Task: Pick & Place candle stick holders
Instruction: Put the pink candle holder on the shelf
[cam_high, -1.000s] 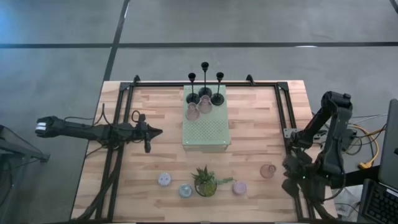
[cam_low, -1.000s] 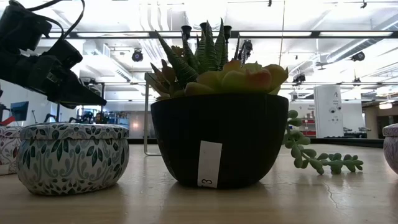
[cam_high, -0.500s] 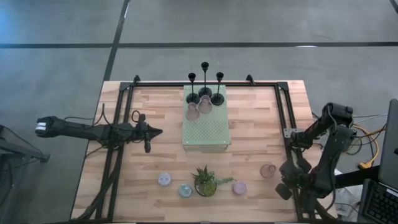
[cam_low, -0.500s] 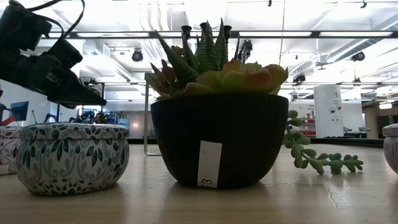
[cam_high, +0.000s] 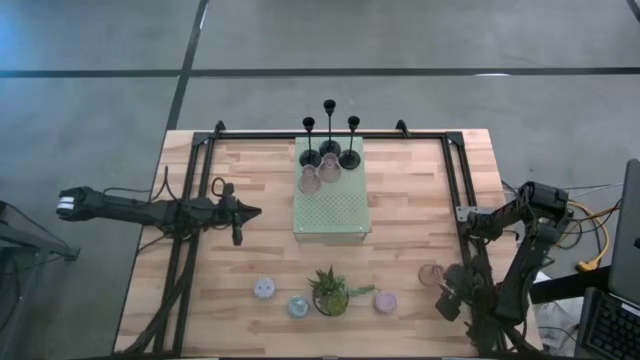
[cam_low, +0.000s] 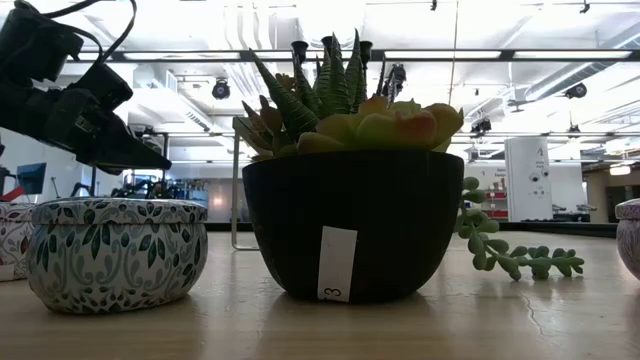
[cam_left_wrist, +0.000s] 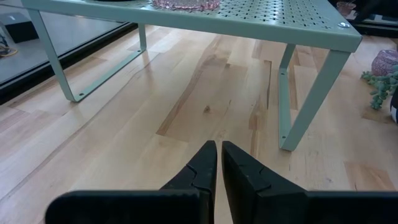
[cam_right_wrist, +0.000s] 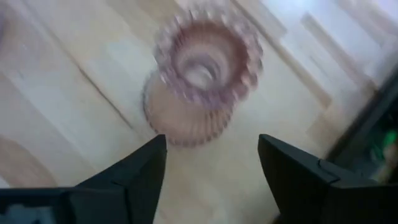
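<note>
The right gripper (cam_right_wrist: 211, 171) hovers with fingers spread wide over a pink glass holder (cam_right_wrist: 202, 78), which stands upright on the wooden table (cam_right_wrist: 74, 81) just ahead of the fingertips, not yet between them. From above, that holder (cam_high: 431, 274) sits near the table's right edge, at about four o'clock from the pale green perforated mat (cam_high: 332, 205); the right gripper (cam_high: 450, 297) is just beside it, its fingers hard to make out there. Three pastel cups, one of them (cam_high: 264, 288) at the row's left end, flank the potted plant (cam_high: 331, 292) along the near edge. The left gripper (cam_left_wrist: 217, 163), fingers nearly closed on nothing, waits at the mat's nine o'clock. Two pink holders and three black sticks (cam_high: 329, 127) crowd the mat's far end.
</note>
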